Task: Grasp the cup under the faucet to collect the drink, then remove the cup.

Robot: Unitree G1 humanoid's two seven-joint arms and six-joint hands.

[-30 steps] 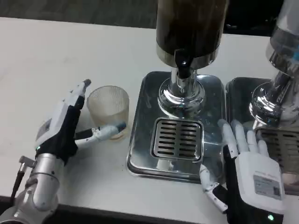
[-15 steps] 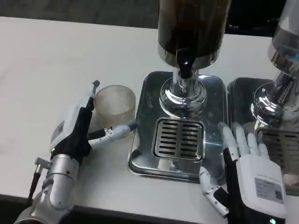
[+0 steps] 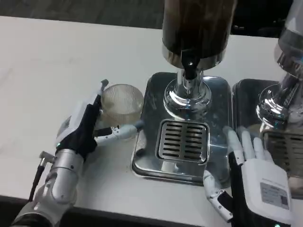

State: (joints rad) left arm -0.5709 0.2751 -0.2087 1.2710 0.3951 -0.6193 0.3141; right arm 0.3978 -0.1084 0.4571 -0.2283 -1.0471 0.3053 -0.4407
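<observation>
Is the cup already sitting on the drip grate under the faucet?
No. The cup stands on the white table, left of the drip grate, by the left robot hand.

one cup (image 3: 122, 103), two dispensers (image 3: 198, 52), two hands (image 3: 84, 127)

Evenly and brightly lit from overhead, with faint soft shadows on the white table (image 3: 57, 56), broad glare and mirror reflections across the steel drip tray (image 3: 218, 101) and chrome dispenser base (image 3: 186, 97), dark murk along the top edge, mild overall softness.
</observation>
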